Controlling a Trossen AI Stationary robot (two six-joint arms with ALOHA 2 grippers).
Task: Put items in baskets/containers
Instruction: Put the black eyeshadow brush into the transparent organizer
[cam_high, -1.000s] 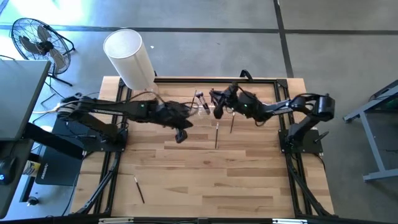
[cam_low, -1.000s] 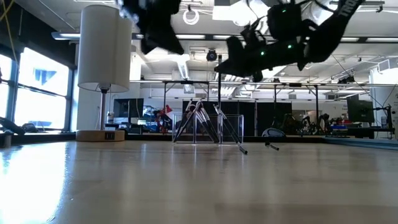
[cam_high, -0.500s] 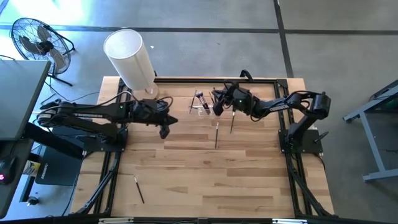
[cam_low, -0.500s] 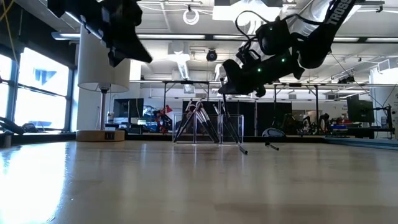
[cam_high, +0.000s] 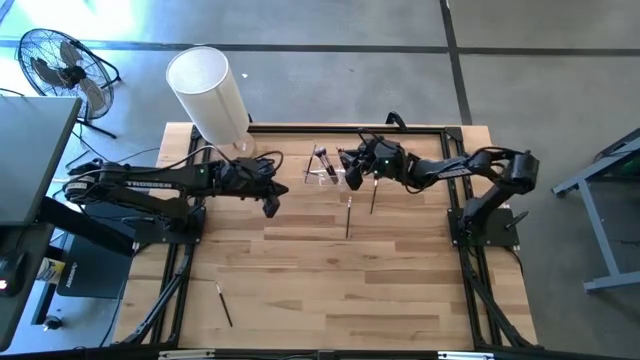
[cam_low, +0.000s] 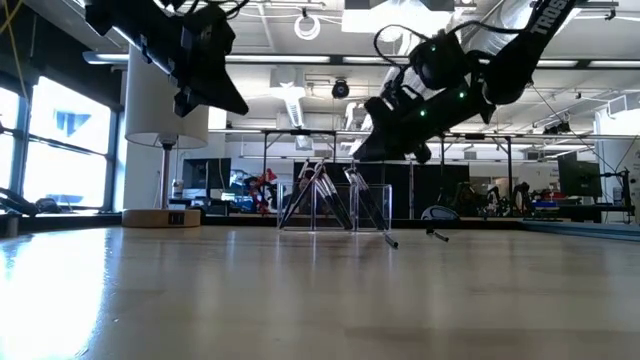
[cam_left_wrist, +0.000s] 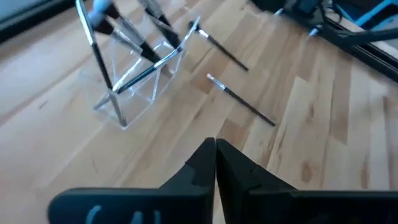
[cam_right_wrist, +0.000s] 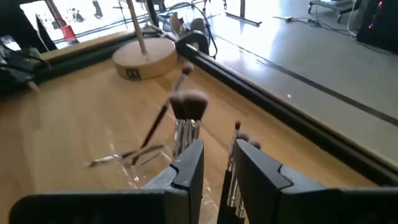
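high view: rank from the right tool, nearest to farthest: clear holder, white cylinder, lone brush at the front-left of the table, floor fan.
From the right tool, at the table's back centre:
1. Clear holder, right beside it on the left-arm side.
2. White cylinder, at the back-left corner.
3. Lone brush, near the front-left edge.
4. Floor fan, off the table, far back-left.

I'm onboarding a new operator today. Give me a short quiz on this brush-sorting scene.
1. True or false: the left gripper has its fingers shut on nothing.
2. How many thin dark-handled brushes lie loose on the wooden table in the high view?
3. Which gripper hovers by the small clear plastic holder? A) the left gripper B) the right gripper
Key: 1 true; 2 three; 3 B.
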